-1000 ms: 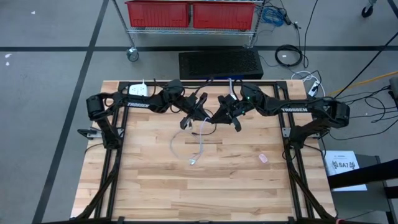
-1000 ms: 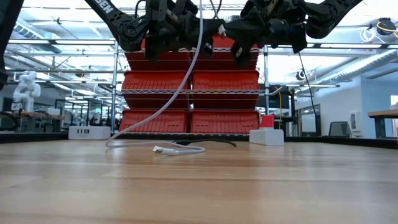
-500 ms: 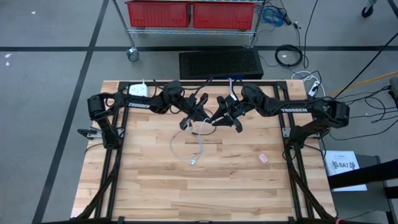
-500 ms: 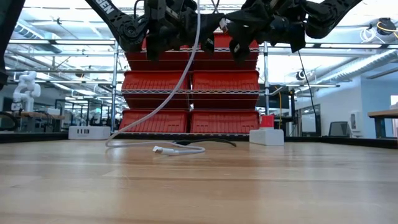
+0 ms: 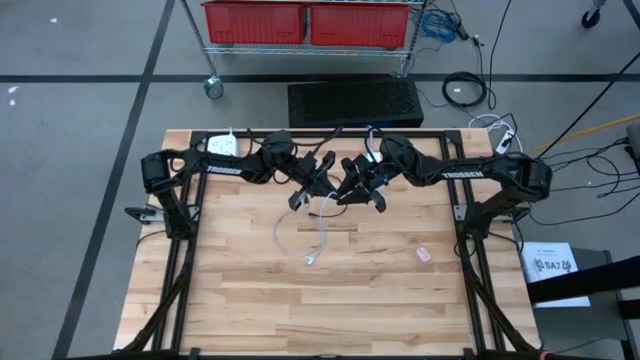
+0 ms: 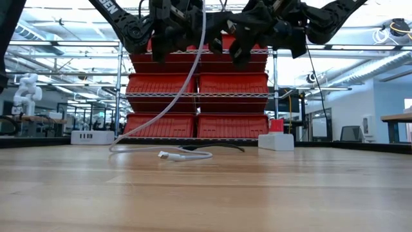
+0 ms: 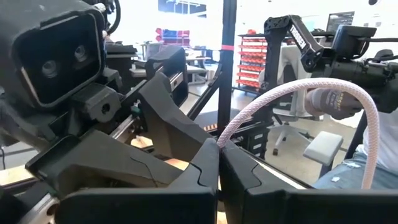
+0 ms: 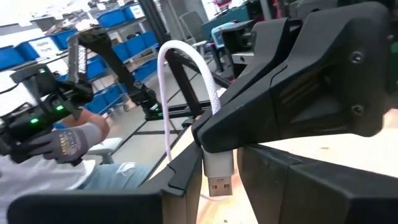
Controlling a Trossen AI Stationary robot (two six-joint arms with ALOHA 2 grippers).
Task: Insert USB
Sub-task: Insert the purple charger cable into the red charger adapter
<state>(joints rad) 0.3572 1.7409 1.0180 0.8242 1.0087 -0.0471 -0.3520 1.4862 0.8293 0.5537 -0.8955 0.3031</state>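
— Where do we have the cable (image 5: 280, 228)?

— We hold it raised over the far middle of the table (image 5: 380, 300). Our left gripper (image 5: 312, 183) is closed tight on the white cord just behind the plug (image 8: 219, 173), so the plug hangs from it with its metal end pointing down.

— And our right gripper (image 5: 350, 188)?

— It sits right beside the left one, nearly touching. In the right wrist view the plug lies between its two fingers, close against one of them, and light shows between the plug and the other. So we read it as partly open around the plug, not clamped on it.

— Where does the rest of the cord go?

— From our left gripper it drops in a long slant to the wood, curls there in a loose loop, and ends in a small connector (image 5: 311, 261) lying flat nearer the middle of the table.

— Anything else on the table?

— A white box (image 5: 222, 145) stands at the far edge near the left arm's base, well apart from the plug. A small pink scrap (image 5: 423, 254) lies on the right side.
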